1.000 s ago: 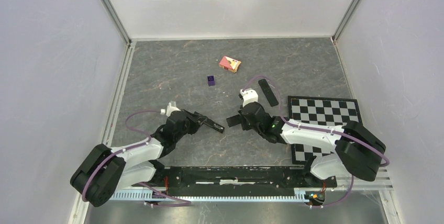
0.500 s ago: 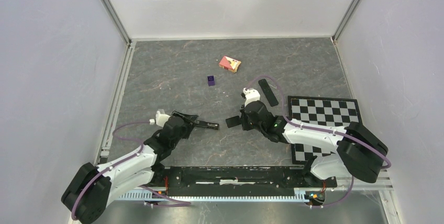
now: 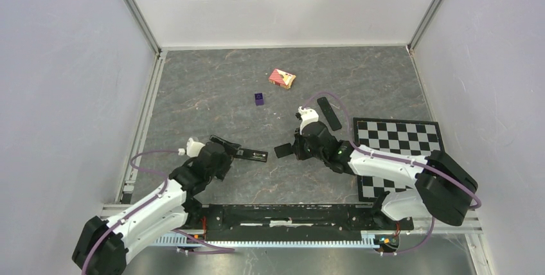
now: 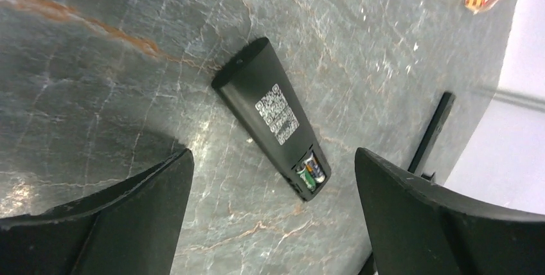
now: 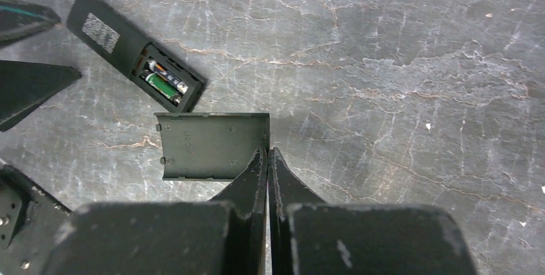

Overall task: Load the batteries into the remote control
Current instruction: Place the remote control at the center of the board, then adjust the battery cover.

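Right wrist: right gripper (image 5: 267,151) seemingly pinches flat cover (image 5: 209,143).

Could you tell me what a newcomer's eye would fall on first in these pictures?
The black remote control lies back up near the middle of the table, its compartment open with the batteries inside. The right gripper pinches the loose battery cover beside it, and the left gripper stands wide open over it.
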